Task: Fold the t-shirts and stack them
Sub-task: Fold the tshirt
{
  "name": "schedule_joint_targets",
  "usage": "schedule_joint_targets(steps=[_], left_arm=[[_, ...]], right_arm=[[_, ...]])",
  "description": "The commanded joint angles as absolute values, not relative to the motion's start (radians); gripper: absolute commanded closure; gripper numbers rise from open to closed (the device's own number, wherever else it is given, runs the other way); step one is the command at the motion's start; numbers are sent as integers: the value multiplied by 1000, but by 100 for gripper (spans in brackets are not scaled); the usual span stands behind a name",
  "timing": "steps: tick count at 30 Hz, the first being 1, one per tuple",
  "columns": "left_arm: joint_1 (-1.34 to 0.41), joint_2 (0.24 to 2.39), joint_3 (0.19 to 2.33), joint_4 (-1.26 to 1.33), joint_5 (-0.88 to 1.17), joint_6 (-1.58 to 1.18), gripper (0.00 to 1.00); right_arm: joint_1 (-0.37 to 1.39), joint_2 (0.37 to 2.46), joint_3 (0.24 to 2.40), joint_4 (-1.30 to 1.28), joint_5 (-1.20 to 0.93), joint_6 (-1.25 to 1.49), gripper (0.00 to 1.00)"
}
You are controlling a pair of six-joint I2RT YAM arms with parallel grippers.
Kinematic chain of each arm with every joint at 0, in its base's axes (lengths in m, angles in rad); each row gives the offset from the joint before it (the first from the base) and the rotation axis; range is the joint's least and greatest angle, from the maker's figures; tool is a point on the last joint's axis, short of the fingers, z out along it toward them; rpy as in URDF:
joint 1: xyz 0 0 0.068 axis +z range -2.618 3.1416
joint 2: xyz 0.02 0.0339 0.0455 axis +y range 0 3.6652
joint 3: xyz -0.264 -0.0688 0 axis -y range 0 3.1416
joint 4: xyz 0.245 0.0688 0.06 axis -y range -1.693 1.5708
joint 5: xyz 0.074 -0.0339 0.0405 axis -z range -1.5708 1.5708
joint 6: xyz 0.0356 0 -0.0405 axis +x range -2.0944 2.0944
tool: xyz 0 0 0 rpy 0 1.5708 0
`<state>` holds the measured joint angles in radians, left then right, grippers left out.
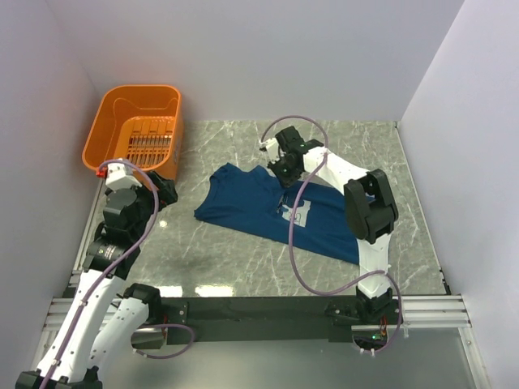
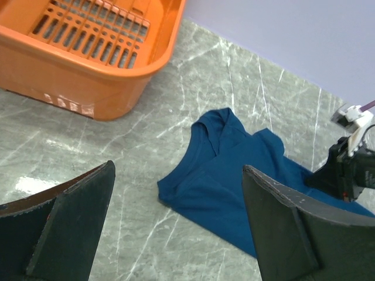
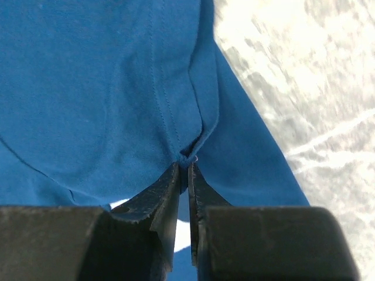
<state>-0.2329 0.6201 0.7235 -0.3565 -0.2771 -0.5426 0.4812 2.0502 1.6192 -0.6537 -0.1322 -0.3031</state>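
A dark navy-blue t-shirt (image 1: 268,207) lies spread on the marble table, its pale chest print (image 1: 296,215) partly behind a cable. It also shows in the left wrist view (image 2: 228,175) and fills the right wrist view (image 3: 117,88). My right gripper (image 1: 284,172) is at the shirt's far edge and is shut on a pinched fold of its fabric (image 3: 186,161). My left gripper (image 1: 166,190) is open and empty above the table, left of the shirt, its fingers (image 2: 281,228) wide apart.
An orange plastic basket (image 1: 134,130) stands at the far left corner; it also shows in the left wrist view (image 2: 88,47). The right arm's purple cable (image 1: 293,243) hangs over the shirt. Walls close in the table on three sides.
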Motion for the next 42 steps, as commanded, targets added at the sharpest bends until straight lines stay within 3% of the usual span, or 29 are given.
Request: schedule_joint_targets(steps=[1,5,9,11,21,25,30,34,42], left_arm=[[-230,646,716,-310,-227,-543,7],[-230,698,715,-292,-146,-537,7],[-230,796,726,-285,-23,-537,8],[-230,862,732,-282,6,-537,10],[-230,1169,819,-333,71,-496,19],[-230,1303,877,-347,120,-450,28],[-244,1397,951,-354,138,-404,29],[-282,1511,1028,-388,106,-382,30],[-318,1600,1140,-407,54,-377,35]], right_arm=[[453,1950,1603,-624,-118,-275,82],[439,1918,1577,-632,-147,-273,72],[434,1855,1523,-626,-160,-290,48],[420,1810,1496,-623,-181,-310,44],[306,1566,1269,-782,-500,-633,43],[213,1415,1145,-830,-528,-751,43],[60,1304,1052,-942,-526,-856,43],[-92,1284,999,-861,-492,-810,43],[-178,1426,1075,-747,-506,-721,43]])
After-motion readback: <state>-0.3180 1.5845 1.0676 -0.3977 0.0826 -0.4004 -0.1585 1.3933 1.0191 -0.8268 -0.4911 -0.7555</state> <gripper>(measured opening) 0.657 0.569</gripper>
